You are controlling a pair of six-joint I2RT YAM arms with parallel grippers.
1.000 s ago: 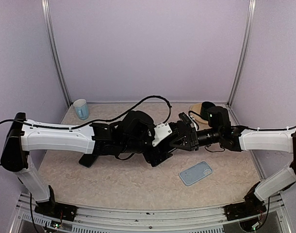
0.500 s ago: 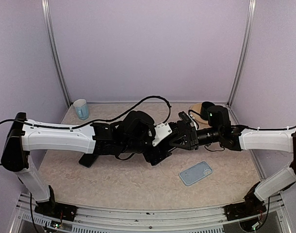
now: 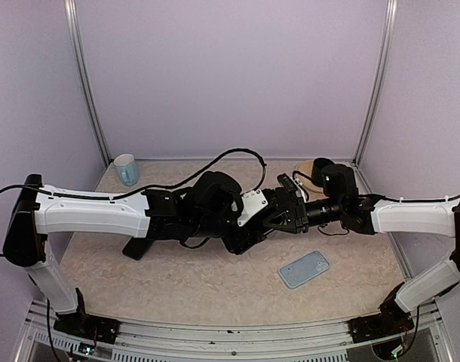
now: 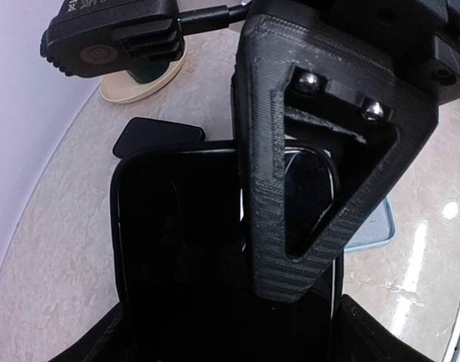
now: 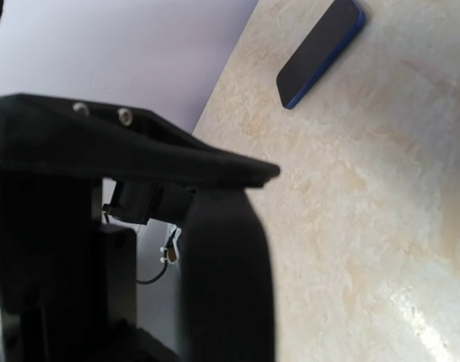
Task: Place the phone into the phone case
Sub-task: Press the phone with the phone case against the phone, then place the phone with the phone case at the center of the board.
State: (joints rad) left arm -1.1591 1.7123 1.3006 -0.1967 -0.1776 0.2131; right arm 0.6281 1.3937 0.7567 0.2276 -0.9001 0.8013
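The black phone (image 4: 185, 249) is clamped by its sides between my left gripper's (image 3: 246, 238) fingers and held above the table's middle. My right gripper (image 3: 275, 213) meets it from the right with its jaws nearly closed. One right finger (image 4: 320, 188) lies across the front of the phone's screen. A black tip (image 4: 154, 134) shows behind the phone's far edge. In the right wrist view only one finger (image 5: 139, 151) shows, with a blurred dark shape under it. The light blue phone case (image 3: 304, 269) lies flat on the table, front right, below both grippers. It also shows in the left wrist view (image 4: 373, 226).
A pale blue mug (image 3: 125, 169) stands at the back left. A tan dish (image 3: 304, 170) with a dark object on it sits at the back right. A dark slab with a blue edge (image 5: 320, 49) lies on the table's left side (image 3: 136, 249). Walls enclose three sides.
My left gripper has closed on the phone. The right arm and the case have not moved.
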